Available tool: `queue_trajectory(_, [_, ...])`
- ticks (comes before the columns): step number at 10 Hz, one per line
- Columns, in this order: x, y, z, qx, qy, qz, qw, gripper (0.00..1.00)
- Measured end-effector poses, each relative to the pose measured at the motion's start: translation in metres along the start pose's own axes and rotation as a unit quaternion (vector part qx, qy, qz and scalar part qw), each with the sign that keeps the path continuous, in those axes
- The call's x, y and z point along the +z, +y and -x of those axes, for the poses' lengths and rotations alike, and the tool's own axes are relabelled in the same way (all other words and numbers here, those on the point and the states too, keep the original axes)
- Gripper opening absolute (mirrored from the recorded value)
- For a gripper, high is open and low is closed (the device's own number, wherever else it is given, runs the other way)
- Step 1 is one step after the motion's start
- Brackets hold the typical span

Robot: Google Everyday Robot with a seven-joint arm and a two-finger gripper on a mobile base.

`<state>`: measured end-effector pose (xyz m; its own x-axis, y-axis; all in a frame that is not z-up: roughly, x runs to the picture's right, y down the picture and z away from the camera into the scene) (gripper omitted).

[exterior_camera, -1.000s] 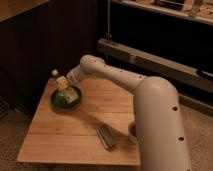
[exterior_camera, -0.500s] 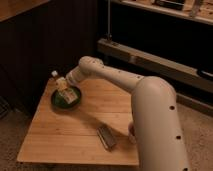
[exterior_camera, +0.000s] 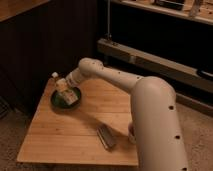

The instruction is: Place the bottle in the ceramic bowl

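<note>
A dark green ceramic bowl point(exterior_camera: 59, 101) sits on the far left part of the wooden table point(exterior_camera: 70, 135). A small bottle point(exterior_camera: 62, 88) with a white cap and pale label stands tilted in the bowl. My gripper point(exterior_camera: 69, 85) is at the end of the white arm, right beside the bottle and over the bowl's right side, seemingly still touching the bottle.
A flat grey object point(exterior_camera: 105, 137) lies near the table's front right. My white arm point(exterior_camera: 150, 115) reaches across the table's right side. A dark wall and a metal rail point(exterior_camera: 150, 60) stand behind the table.
The bottle has sunk a little lower into the bowl with the gripper. The arm has barely shifted.
</note>
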<state>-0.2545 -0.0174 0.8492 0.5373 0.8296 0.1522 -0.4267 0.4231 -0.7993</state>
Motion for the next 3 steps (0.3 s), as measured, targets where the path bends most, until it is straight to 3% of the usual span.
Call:
queue_trajectory(1, [0.0002, -0.0027, -0.0071, 0.001, 0.002, -0.003, 1.0000, 0.75])
queue_trajectory(3, [-0.0009, -0.0058, -0.0102, 0.002, 0.003, -0.006, 1.0000, 0.75])
